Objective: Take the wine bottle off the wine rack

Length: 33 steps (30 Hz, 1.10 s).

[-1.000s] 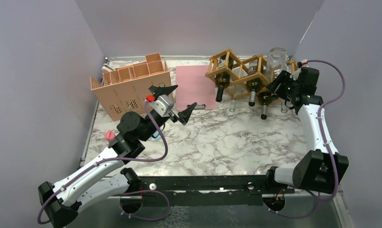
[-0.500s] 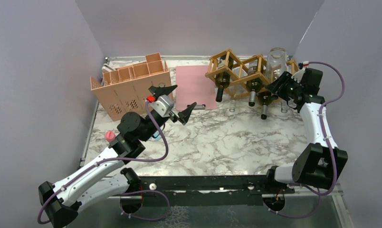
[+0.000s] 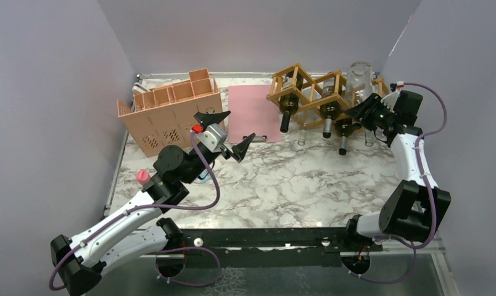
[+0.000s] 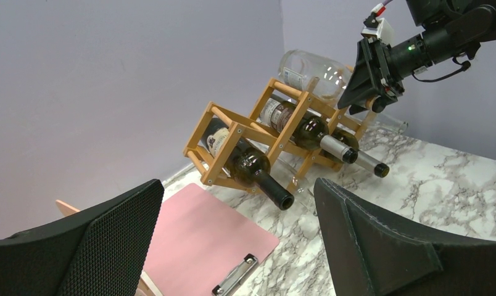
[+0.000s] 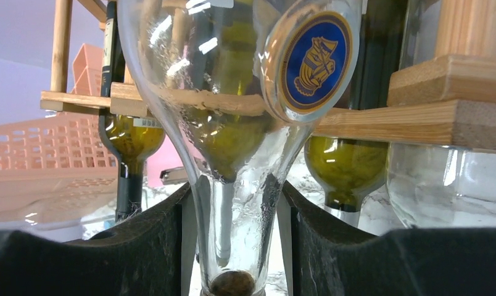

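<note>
item: clear wine bottle (image 5: 233,123), in wine rack (image 5: 418,117); neck between my right gripper's fingers, still closing on it. left gripper (image 4: 236,240): spread wide, idle.

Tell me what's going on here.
The right gripper has its jaws either side of the neck of the clear wine bottle lying on the wine rack; they are still closing on it. The bottle is not out yet. The left gripper hangs open over the table, holding nothing.
</note>
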Each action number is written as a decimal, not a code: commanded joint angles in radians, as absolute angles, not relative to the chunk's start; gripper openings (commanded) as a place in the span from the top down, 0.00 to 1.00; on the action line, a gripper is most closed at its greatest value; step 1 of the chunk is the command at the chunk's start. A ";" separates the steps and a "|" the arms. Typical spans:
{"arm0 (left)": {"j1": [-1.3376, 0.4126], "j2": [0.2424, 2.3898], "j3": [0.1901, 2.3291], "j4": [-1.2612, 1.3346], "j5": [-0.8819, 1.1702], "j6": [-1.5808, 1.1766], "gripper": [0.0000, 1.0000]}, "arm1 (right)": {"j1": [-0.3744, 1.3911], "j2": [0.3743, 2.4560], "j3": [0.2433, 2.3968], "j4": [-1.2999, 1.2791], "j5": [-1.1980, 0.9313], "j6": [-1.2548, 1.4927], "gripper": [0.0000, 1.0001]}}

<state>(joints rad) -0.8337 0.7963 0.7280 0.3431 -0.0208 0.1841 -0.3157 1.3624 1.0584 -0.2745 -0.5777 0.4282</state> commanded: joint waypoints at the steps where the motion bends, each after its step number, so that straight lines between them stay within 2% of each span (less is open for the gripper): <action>1: -0.840 0.800 0.720 0.372 -0.034 0.186 0.01 | -0.328 1.377 1.039 -0.213 -0.654 0.458 0.50; 3: -0.839 0.803 0.719 0.372 -0.031 0.184 0.01 | -0.331 1.379 1.035 -0.210 -0.655 0.457 0.51; 11: -0.839 0.810 0.721 0.371 -0.025 0.182 0.01 | -0.346 1.367 1.018 -0.182 -0.681 0.466 0.63; 21: -0.840 0.811 0.722 0.372 -0.020 0.175 0.01 | -0.356 1.299 0.904 0.032 -0.781 0.617 0.68; 33: -0.839 0.803 0.723 0.372 -0.018 0.174 0.01 | -0.356 1.243 0.868 0.152 -0.823 0.712 0.72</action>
